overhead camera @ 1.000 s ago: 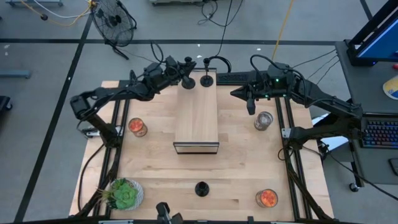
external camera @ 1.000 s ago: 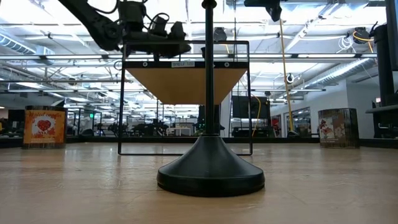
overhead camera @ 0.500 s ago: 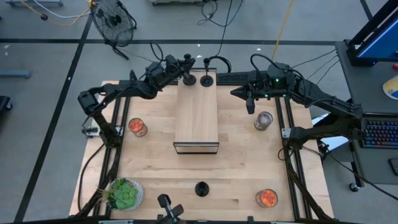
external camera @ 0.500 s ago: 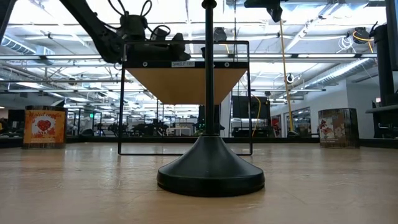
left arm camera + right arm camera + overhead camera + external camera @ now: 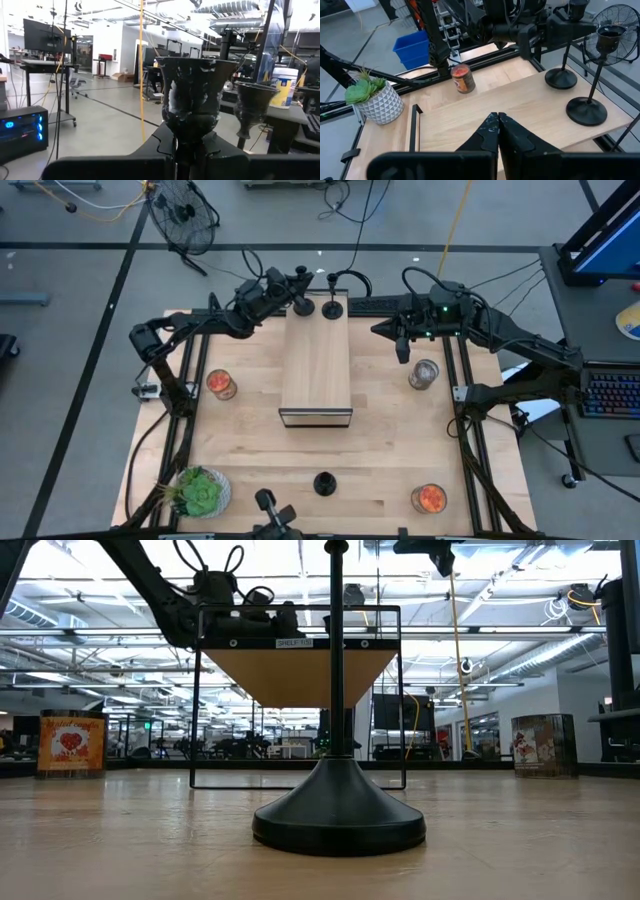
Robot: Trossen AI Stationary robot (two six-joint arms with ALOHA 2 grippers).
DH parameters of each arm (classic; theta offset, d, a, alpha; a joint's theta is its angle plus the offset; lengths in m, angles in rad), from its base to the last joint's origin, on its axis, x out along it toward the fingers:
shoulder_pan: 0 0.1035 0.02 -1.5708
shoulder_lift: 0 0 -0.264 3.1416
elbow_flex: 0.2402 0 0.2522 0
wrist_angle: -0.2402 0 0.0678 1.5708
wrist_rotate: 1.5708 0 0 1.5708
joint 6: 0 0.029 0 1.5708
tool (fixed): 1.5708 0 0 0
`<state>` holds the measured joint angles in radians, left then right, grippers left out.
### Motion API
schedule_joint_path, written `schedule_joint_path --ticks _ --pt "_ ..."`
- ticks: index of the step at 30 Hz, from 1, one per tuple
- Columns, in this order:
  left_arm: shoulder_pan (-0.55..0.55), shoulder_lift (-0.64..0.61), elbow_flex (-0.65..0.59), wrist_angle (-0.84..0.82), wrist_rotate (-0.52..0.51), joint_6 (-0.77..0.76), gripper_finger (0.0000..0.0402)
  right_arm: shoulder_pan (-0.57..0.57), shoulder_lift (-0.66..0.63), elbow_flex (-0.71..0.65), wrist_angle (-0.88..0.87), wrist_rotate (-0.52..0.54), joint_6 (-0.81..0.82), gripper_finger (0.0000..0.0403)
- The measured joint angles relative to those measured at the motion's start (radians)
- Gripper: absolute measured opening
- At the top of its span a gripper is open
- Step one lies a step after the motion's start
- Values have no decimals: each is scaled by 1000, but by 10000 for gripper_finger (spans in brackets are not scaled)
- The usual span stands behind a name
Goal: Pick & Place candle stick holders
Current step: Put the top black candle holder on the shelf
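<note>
High view: the left end effector (image 5: 290, 288) is clamped on a matte-black candle stick holder (image 5: 302, 306) standing on the raised wooden shelf (image 5: 316, 365), beside a second holder (image 5: 332, 308). A third holder (image 5: 324, 483) stands on the table (image 5: 380, 460).

Right wrist view: the right end effector (image 5: 498, 120), fingers together, hovers holding nothing.

Hidden and cut-off parts at the raised wooden shelf

In the low view, the matte-black candle stick holder (image 5: 338, 802) in front loses its cup past the top edge. In the left wrist view, the held black holder's (image 5: 190, 100) stem vanishes between the dark fingers (image 5: 150, 162), and its base is out of sight.
</note>
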<state>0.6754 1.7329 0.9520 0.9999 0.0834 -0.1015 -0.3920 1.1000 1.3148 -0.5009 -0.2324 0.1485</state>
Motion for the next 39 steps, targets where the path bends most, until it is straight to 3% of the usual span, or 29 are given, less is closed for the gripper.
schedule_joint_path --ticks 8,25,39 --pt "-1 0 0 -61 -5 33 47 0 0 0 2 0 -3 0" --pt "-2 0 0 -68 -17 13 58 0 0 0 2 -3 -3 0" --pt "-2 0 0 -68 -6 9 142 0 0 0 -7 -4 -4 0"
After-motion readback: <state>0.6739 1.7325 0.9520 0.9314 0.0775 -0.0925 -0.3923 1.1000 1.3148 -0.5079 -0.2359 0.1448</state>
